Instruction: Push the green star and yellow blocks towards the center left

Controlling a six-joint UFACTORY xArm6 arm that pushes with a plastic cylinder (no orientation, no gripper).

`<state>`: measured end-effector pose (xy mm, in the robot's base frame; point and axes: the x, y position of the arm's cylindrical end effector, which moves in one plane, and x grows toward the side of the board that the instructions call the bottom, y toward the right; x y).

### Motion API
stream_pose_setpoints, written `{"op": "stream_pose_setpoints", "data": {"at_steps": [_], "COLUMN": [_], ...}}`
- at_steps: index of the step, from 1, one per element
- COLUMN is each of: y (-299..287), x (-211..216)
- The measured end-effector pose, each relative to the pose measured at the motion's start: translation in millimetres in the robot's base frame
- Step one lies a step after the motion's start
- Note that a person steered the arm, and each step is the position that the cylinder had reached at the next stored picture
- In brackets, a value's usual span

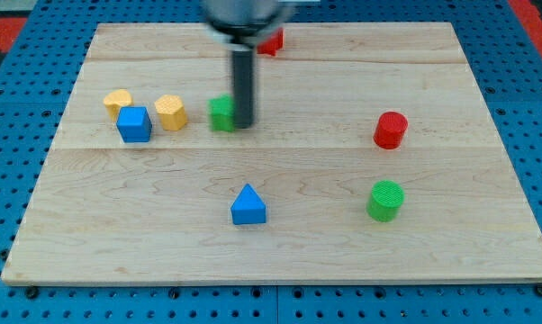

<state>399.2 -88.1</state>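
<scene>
The green star [221,113] lies at centre left of the wooden board [280,243], partly hidden by my rod. My tip [244,124] touches the star's right side. A yellow block [170,112] lies just to the star's left. A second yellow block [118,100] sits further left, against the top of the blue cube [134,124].
A red block [271,40] sits at the view's top, partly behind the rod. A red cylinder [390,130] is at the right, a green cylinder [385,200] below it. A blue triangle [248,205] lies at bottom centre.
</scene>
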Motion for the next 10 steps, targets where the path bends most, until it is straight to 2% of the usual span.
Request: {"op": "stream_pose_setpoints", "data": {"at_steps": [1,2,3,5,6,7,8,9,10], "y": [-39,17,7,-66,-82,-97,-157,-140,-130], "x": [-6,-17,-37,-46,-67,-127,-120,-80,-77]}}
